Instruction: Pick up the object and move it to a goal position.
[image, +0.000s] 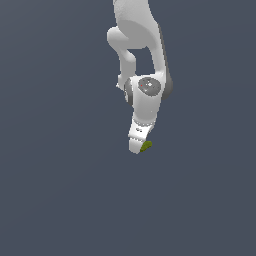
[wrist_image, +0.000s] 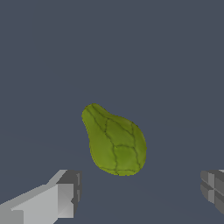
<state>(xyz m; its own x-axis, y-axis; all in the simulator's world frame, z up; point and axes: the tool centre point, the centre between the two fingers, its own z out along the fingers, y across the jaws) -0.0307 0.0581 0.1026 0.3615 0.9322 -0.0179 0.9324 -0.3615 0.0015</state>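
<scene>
One object (wrist_image: 114, 141) on your list: olive-green, pear-shaped, veined with dark lines, lying on the grey desk (wrist_image: 166, 57). Your hand (wrist_image: 140, 194) hangs over it, fingers (wrist_image: 65, 192) spread wide apart, the lump between them, untouched.

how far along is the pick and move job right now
Done: the white gripper is down beside the small olive-green, pear-shaped lump. In hand: lining up, since the wrist view shows the fingers spread wide with the lump between their line, untouched. Left: closing on it, lifting, and carrying it to the goal, which no view shows.
</scene>
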